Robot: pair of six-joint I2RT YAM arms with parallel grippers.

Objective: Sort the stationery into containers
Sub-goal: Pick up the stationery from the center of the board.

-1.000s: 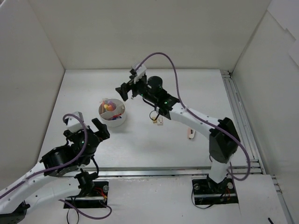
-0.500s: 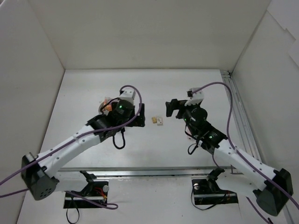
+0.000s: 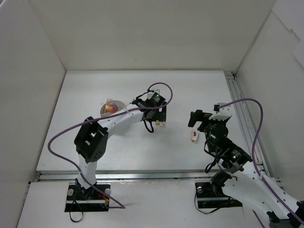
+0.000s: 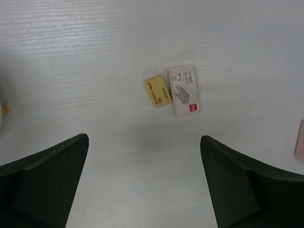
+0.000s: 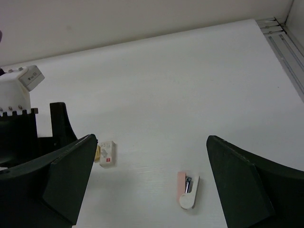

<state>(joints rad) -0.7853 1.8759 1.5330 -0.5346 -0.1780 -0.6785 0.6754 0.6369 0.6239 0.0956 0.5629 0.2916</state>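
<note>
Two small blocks lie side by side on the table: a tan eraser (image 4: 157, 91) and a white block with a printed label (image 4: 184, 90). My left gripper (image 4: 144, 137) hovers just above them, open and empty; in the top view it (image 3: 156, 115) sits right over the blocks (image 3: 161, 125). The round white cup (image 3: 101, 112), with coloured markers inside, stands left of that gripper, partly hidden by the arm. A small pink and white stapler (image 5: 188, 189) lies alone. My right gripper (image 5: 152, 137) is open and empty, just right of the stapler (image 3: 193, 136).
The white label block (image 5: 107, 153) also shows in the right wrist view, beside the left arm's black wrist (image 5: 23, 133). White walls close in the table on three sides. A metal rail (image 3: 240, 114) runs along the right edge.
The left arm swung from the near left corner past the cup to above the two blocks. The right arm drew back from the cup to the right near side. Both grippers stayed open.
</note>
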